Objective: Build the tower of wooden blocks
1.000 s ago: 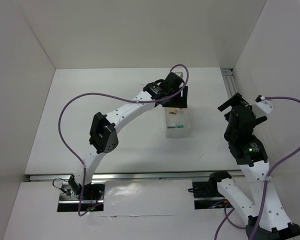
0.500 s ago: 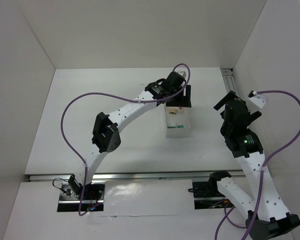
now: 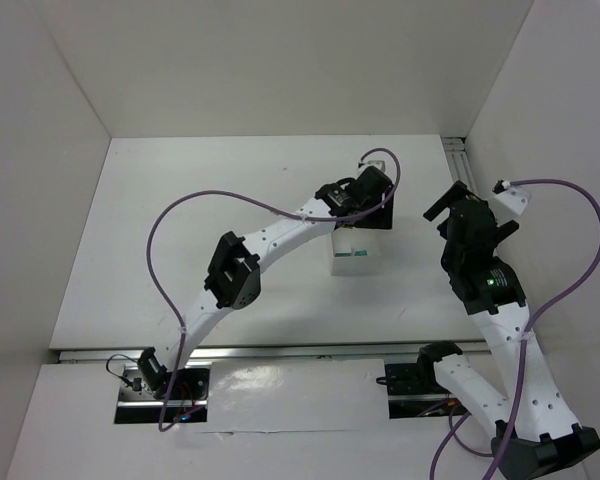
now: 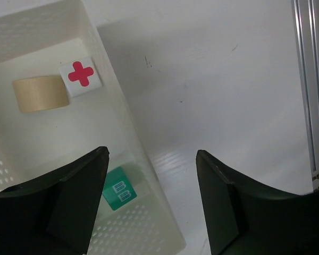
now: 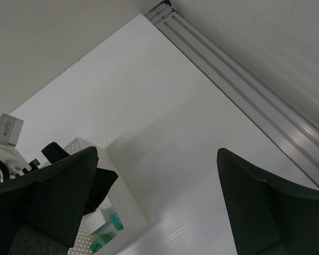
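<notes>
Wood block tower's pieces, two teal-marked blocks [image 4: 118, 192], red-cross cube [image 4: 81, 74] and tan cylinder [image 4: 41, 93], lie unstacked inside the tray [image 4: 122, 122]; right jaws gape empty, left jaws, open and empty, hover astride the tray's wall, so descend and close on it.

White arms [image 3: 280, 232] with black joint housings [image 3: 234, 277], looping purple cables [image 3: 215, 194], one green light [image 3: 492, 283].
</notes>
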Controlling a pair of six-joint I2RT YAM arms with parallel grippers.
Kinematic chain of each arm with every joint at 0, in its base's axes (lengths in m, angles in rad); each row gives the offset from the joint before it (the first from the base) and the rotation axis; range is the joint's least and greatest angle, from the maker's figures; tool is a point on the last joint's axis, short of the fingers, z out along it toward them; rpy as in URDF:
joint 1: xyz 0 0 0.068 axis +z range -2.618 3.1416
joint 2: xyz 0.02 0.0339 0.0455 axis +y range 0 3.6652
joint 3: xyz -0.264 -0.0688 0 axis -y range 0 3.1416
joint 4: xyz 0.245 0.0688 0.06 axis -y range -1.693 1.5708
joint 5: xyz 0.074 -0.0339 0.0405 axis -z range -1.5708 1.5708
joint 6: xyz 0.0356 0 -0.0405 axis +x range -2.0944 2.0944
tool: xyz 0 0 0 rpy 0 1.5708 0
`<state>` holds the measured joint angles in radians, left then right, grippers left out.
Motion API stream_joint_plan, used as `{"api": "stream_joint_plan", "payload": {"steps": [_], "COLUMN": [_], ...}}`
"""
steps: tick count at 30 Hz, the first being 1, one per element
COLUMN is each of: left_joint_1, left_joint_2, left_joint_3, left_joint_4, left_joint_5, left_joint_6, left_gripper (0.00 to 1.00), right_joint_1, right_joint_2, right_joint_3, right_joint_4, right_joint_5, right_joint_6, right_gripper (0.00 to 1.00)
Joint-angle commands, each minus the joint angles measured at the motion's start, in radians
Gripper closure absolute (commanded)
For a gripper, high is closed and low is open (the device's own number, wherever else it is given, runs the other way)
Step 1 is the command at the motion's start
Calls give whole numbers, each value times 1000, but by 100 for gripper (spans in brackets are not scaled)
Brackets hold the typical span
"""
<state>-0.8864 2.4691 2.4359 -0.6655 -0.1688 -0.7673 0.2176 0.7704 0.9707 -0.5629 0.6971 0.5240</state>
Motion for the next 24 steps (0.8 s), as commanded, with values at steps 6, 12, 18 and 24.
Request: {"api": "stream_joint_plan", "payload": {"steps": [6, 12, 18, 24], "left_joint_1": [-5, -5, -5, -5], "left_joint_2": [62, 80, 80, 44], "left_joint_3": [66, 66, 66, 32], "left_joint_4": [26, 26, 26, 35], "left_joint_5": [-74, -74, -63, -35], "left_joint_6": [5, 14, 23, 33], "left_gripper": [30, 36, 47, 69], "right_joint_1": [-4, -4, -4, -4], "right_joint_2": [-10, -10, -10, -10], "right_joint_3": [19, 10, 10, 10], "right_joint_4": [15, 15, 24, 24], "right_joint_5": [-21, -30, -30, -39], "right_joint_6": [8, 8, 8, 18], "right_gripper": [0, 0, 0, 0]}}
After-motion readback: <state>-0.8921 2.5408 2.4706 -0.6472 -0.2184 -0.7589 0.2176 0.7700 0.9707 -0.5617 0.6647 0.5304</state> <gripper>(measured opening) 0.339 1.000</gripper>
